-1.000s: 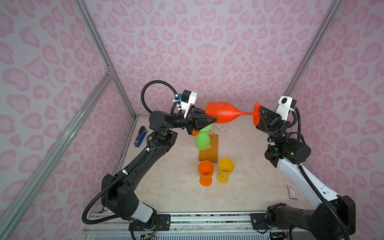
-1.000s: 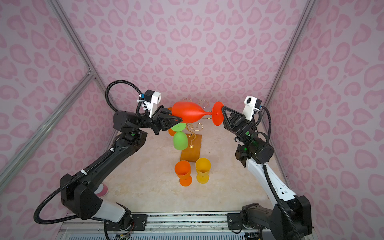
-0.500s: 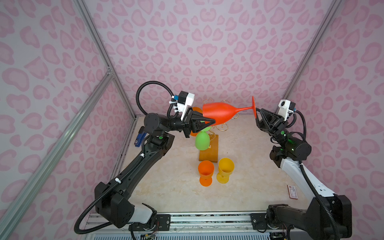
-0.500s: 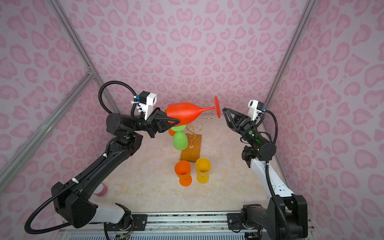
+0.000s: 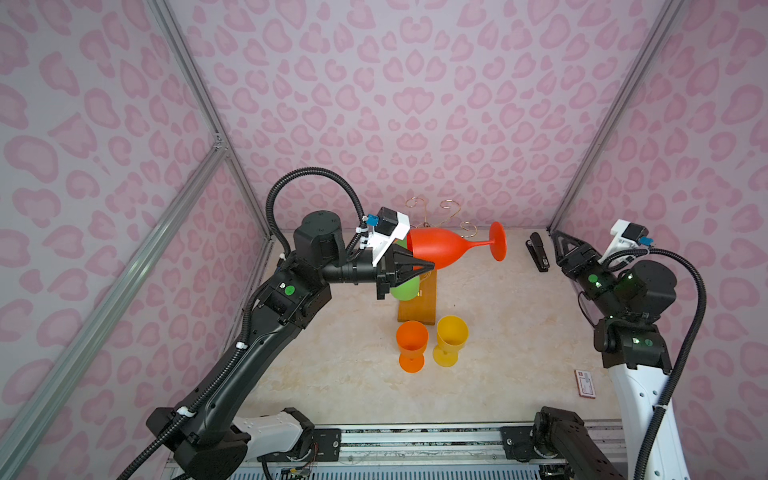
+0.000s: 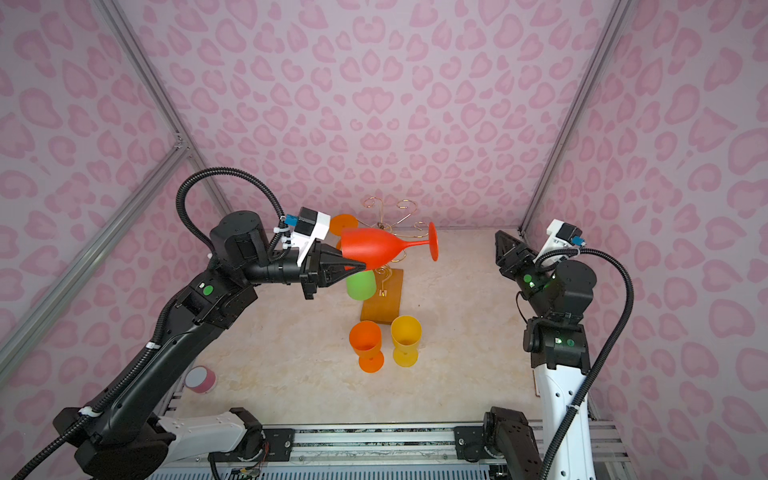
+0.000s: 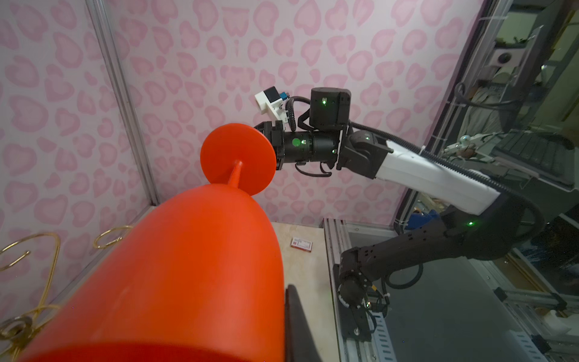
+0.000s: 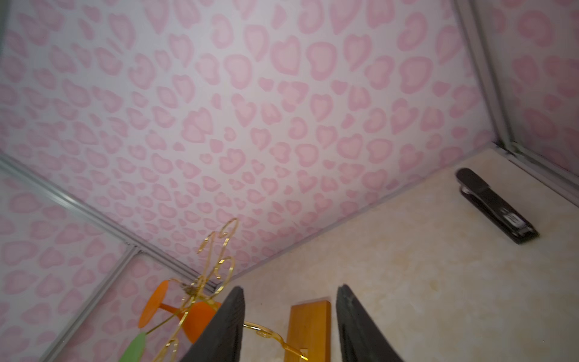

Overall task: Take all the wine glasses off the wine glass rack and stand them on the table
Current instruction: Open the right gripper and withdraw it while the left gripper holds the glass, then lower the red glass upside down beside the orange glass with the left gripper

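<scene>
**Red wine glass (image 5: 440, 251) held in the air over the wine glass rack (image 5: 419, 307)**

Farthest left, we find a pink roll (image 6: 199, 379) on the table, showing in a top view. Next, the left gripper (image 5: 419, 268) is clamped on the red wine glass at its bowl rim. The glass lies sideways with its foot pointing right, and its bowl fills the left wrist view. An orange glass (image 6: 344, 224) hanging on the rack appears in a top view and the right wrist view. The right wrist view shows us the right gripper (image 8: 290, 287) with fingers parted and empty. A black stapler (image 5: 539, 251) lies near the back right corner.
</scene>
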Controlling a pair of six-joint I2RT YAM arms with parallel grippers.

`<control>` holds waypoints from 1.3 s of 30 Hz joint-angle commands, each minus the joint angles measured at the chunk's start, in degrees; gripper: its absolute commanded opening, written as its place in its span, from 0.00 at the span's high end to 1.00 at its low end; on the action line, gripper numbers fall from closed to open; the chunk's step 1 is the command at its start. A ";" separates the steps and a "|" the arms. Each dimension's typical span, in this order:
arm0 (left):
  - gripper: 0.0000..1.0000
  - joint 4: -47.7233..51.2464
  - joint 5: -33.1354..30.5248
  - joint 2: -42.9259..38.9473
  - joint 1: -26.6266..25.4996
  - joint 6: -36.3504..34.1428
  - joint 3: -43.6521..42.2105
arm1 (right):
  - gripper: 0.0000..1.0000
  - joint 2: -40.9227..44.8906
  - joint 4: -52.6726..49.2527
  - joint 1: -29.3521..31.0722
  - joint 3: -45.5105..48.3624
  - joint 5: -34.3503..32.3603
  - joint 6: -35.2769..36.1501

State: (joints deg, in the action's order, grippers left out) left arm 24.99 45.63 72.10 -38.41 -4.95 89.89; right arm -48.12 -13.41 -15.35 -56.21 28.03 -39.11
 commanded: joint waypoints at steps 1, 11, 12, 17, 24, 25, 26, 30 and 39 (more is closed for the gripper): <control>0.98 15.95 -12.03 -0.56 -2.59 -9.48 1.47 | 0.52 0.88 -5.35 -3.46 2.65 -0.93 2.42; 0.98 22.99 -19.41 0.77 -11.09 -11.78 3.28 | 0.52 -0.09 -1.42 -7.45 6.54 1.95 -0.70; 0.98 23.52 -20.37 2.28 -12.21 -12.14 4.10 | 0.52 -0.07 -1.36 -7.62 6.70 1.86 -0.70; 0.98 28.07 -27.22 10.74 -16.94 -14.16 10.50 | 0.52 -0.13 -2.79 -10.08 6.55 1.25 0.03; 0.98 35.49 -33.15 23.55 -22.05 -17.45 24.08 | 0.51 0.12 -1.72 -14.78 8.72 1.04 -1.76; 0.98 36.48 -34.37 25.37 -22.59 -17.87 26.13 | 0.51 0.21 -1.22 -15.01 9.17 1.21 -2.21; 0.98 37.08 -35.68 26.86 -22.73 -17.99 27.70 | 0.51 0.13 -0.85 -15.06 9.48 1.39 -2.45; 0.98 39.52 -39.91 29.07 -22.89 -17.91 29.99 | 0.51 -0.05 -1.07 -15.23 9.57 1.74 -2.16; 0.98 47.77 -46.48 20.38 -23.61 -16.09 30.15 | 0.51 -0.49 0.06 -15.32 10.52 2.19 -2.87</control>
State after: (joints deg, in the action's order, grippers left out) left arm 68.69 1.85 95.42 -61.87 -22.04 119.20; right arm -48.42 -15.59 -30.65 -46.19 29.65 -41.41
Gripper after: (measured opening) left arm 0.061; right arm 0.490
